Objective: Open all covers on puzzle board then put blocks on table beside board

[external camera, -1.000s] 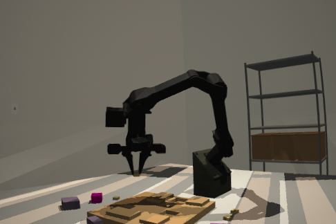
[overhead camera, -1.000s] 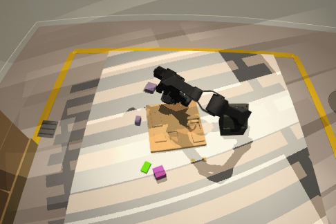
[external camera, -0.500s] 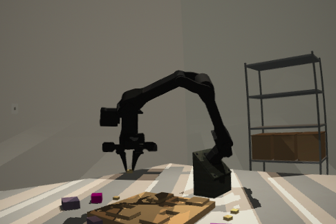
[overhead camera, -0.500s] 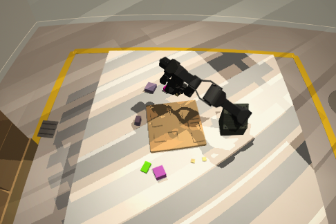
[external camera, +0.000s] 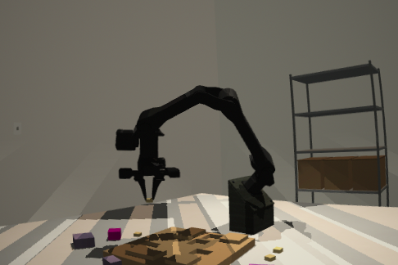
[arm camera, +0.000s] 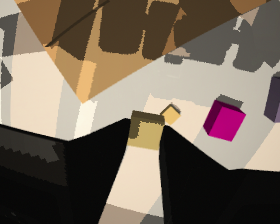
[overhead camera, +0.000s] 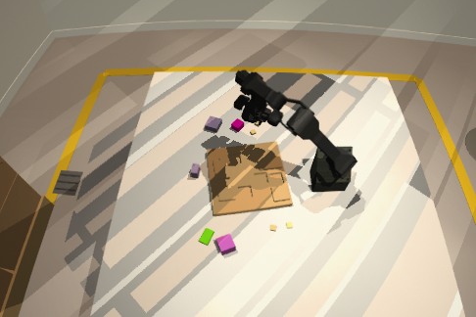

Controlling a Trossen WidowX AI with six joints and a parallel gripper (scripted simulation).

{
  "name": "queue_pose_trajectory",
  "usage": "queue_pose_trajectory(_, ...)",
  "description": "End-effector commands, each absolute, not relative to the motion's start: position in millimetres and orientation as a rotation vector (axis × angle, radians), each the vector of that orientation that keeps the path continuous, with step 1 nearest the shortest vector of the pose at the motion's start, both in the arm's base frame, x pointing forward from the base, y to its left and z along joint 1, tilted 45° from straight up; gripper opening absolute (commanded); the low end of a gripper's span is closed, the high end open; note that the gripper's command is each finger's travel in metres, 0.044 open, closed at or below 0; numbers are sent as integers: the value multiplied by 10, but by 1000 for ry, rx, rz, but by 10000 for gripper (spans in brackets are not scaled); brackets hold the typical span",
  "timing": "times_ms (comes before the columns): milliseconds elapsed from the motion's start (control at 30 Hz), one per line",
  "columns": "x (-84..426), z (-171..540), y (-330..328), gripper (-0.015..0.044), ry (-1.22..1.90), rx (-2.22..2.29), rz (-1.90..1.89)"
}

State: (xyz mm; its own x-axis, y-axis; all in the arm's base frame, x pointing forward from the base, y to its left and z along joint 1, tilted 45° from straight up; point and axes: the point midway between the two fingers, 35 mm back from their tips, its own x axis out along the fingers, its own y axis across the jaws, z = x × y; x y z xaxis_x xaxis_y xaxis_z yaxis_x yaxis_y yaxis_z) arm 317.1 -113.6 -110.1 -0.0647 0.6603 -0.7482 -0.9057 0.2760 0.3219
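Note:
My gripper is shut on a small yellow block, held in the air over the table beyond the board's far edge. The wooden puzzle board lies flat, partly in shadow; some wells show open, but its covers are hard to tell apart. Beyond it rest a grey-purple block, a magenta block and a small tan block.
A small purple block lies left of the board. A green block, a pink block and two small yellowish blocks lie on its near side. The arm's base stands to its right.

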Motion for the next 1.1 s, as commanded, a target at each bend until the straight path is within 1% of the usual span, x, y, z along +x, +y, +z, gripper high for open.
queue_pose_trajectory(0, 3106, -1213, -1224, 80, 983, -314, 1325)
queue_pose_trajectory(567, 2764, -1629, -1557, 80, 964, -300, 1344)
queue_pose_trajectory(1067, 2769, -1793, -1425, 80, 963, -300, 1343)
